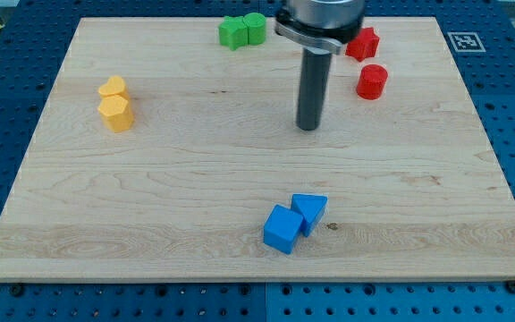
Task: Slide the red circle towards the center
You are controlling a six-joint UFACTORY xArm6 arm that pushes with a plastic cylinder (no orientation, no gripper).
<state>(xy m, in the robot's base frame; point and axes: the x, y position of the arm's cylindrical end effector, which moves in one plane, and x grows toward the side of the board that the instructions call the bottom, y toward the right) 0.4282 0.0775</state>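
Note:
The red circle [372, 81] is a short red cylinder at the view's upper right on the wooden board [195, 170]. A red star-shaped block [362, 43] lies just above it. My tip [308, 126] is the lower end of the dark rod, on the board to the left of and slightly below the red circle, about a block's width or more apart from it, not touching.
Two green blocks [241, 30] sit together at the top edge, left of the rod. Two yellow blocks [115, 104] sit at the left. A blue cube [282, 229] and a blue triangle [310, 211] touch near the bottom middle.

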